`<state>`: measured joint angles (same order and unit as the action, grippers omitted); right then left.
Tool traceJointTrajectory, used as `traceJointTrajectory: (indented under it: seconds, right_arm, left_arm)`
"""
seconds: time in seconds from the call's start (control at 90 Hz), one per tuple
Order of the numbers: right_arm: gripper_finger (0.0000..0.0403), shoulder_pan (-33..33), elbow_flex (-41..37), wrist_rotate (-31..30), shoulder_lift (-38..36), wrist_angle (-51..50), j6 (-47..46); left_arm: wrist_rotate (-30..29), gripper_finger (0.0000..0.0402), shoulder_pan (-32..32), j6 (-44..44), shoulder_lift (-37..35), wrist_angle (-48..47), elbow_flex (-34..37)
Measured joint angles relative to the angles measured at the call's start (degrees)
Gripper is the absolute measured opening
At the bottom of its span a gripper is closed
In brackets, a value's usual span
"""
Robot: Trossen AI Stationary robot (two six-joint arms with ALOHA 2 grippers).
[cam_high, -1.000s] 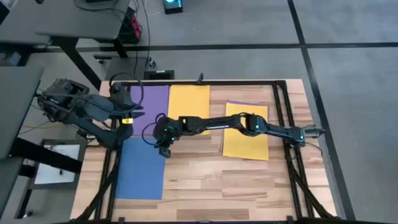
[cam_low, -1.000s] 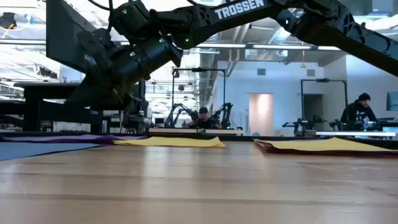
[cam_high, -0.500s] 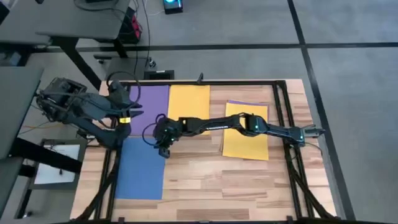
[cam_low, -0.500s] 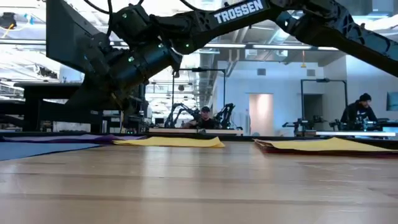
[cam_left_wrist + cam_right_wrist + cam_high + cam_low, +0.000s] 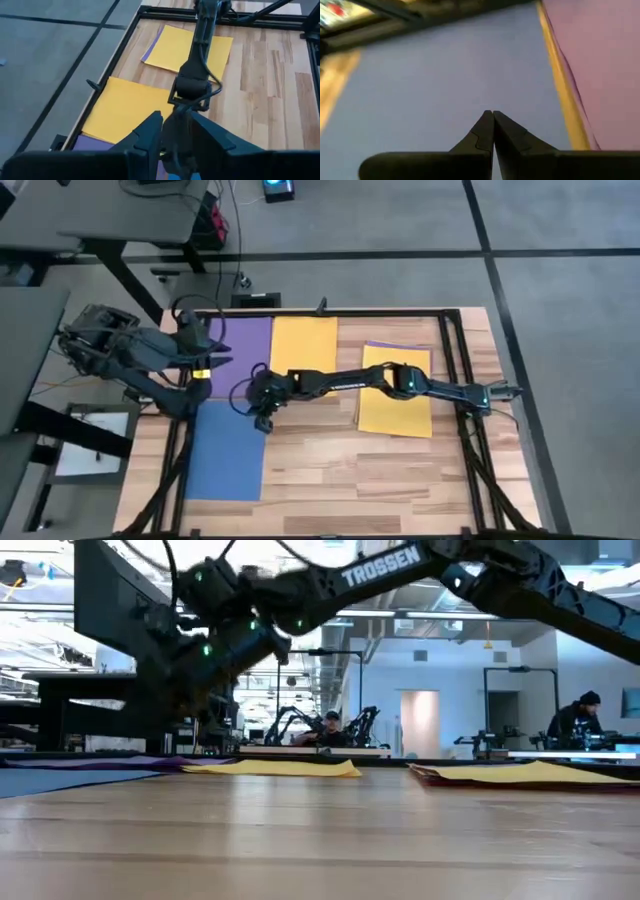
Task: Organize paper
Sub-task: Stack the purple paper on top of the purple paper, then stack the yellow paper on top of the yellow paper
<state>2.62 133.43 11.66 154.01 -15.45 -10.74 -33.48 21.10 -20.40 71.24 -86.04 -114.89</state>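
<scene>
Your left gripper (image 5: 205, 363) sits parked at the table's (image 5: 340, 470) far left over the purple sheet (image 5: 243, 340), fingers parted, holding nothing. Below that, near left, lies the blue sheet (image 5: 227, 450). Your right gripper (image 5: 264, 420) reaches all the way across to the blue sheet's far right corner, fingertips (image 5: 492, 131) shut tight, holding nothing I can see. A yellow sheet (image 5: 306, 342) lies far middle, and another yellow sheet (image 5: 396, 405) on the right tops a small stack.
</scene>
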Motion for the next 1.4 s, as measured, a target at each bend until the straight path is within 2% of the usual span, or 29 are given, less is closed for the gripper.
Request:
traceJointTrajectory:
  seconds: [0.222,0.389,0.733,1.122,1.4]
  right_arm:
    - [0.0000,1.6,-0.1,-0.3,1.7,-1.9,-1.2]
    - [0.0000,2.5,0.0,-3.8,1.7,-2.0,-0.7]
    - [0.0000,4.7,0.0,-4.0,1.7,-2.1,-0.9]
    - [0.0000,2.3,0.8,-2.9,1.6,-1.5,-1.8]
    - [0.0000,-0.8,0.8,-2.2,1.6,-1.2,-5.7]
  left_arm:
    - [1.9,0.0082,0.0,-1.7,-0.1,-0.6,0.0]
    - [2.0,0.0082,-1.6,-2.2,-1.2,-2.0,0.0]
    - [2.0,0.0082,-2.9,-0.4,-2.0,-1.7,0.0]
    - [2.0,0.0082,-2.9,0.0,-2.3,-1.9,0.0]
    - [2.0,0.0082,-2.9,0.2,-2.4,-1.9,0.0]
